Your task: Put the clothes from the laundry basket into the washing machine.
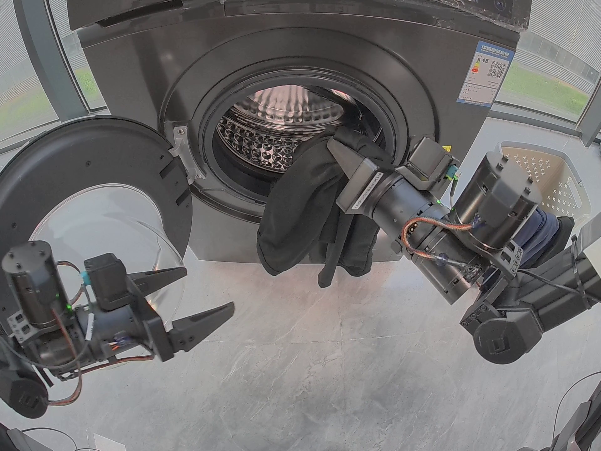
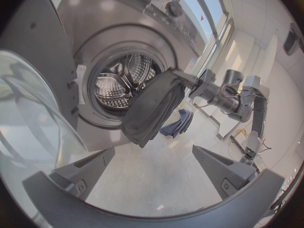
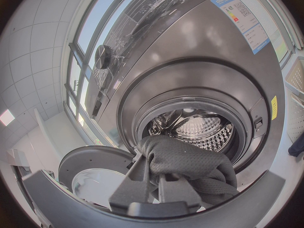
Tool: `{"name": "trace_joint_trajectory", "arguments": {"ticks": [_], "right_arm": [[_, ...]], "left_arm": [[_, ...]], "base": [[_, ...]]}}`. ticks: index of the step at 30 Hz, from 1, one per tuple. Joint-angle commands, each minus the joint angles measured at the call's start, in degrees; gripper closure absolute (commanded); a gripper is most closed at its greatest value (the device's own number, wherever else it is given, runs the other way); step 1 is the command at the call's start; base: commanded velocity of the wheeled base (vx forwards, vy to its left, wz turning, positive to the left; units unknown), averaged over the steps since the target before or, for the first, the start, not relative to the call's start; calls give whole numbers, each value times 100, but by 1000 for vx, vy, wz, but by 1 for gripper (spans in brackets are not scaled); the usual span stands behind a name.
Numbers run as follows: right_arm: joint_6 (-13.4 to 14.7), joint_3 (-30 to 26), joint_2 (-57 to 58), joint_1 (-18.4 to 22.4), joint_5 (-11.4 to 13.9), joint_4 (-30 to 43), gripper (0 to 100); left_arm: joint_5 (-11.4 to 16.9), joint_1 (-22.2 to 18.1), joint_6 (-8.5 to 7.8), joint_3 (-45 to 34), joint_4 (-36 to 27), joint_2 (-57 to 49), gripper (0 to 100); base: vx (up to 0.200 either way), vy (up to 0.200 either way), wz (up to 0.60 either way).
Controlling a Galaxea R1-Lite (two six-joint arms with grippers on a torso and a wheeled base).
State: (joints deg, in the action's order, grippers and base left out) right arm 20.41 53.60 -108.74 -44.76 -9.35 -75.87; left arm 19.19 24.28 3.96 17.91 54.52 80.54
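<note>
A dark grey washing machine (image 1: 300,51) stands with its round door (image 1: 94,176) swung open to the left and the steel drum (image 1: 275,133) showing. My right gripper (image 1: 338,151) is shut on a black garment (image 1: 300,214) right at the drum's mouth; the cloth hangs down over the lower rim. The same black garment (image 3: 190,165) bunches over the fingers (image 3: 139,181) in the right wrist view. My left gripper (image 1: 200,295) is low on the left, open and holding nothing. A white laundry basket (image 1: 551,170) at the right holds blue clothes (image 1: 538,233).
Pale tiled floor (image 1: 313,358) spreads in front of the machine. The open door (image 2: 28,111) stands close beside my left gripper (image 2: 152,162). A blue garment (image 2: 179,124) shows past the black one (image 2: 152,108) in the left wrist view. Windows run behind the machine.
</note>
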Motion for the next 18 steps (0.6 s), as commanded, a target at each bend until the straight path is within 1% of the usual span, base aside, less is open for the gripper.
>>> {"name": "trace_joint_trajectory", "arguments": {"ticks": [1,5,11,15,18], "right_arm": [[25,54,-7,55,3,29,100],[25,63,28,47,3,38,100],[25,-34,63,38,3,20,100],[25,-78,125,-76,-5,11,100],[25,-166,213,-155,-5,20,100]], "left_arm": [[-240,270,87,512,490,1640,0],[-240,252,105,697,630,1930,0],[-266,217,492,1162,894,2528,0],[-372,191,527,1391,1123,2853,0],[-381,173,527,1531,1219,3037,0]], "base": [[0,0,0],[0,0,0],[0,0,0],[0,0,0],[0,0,0]]}}
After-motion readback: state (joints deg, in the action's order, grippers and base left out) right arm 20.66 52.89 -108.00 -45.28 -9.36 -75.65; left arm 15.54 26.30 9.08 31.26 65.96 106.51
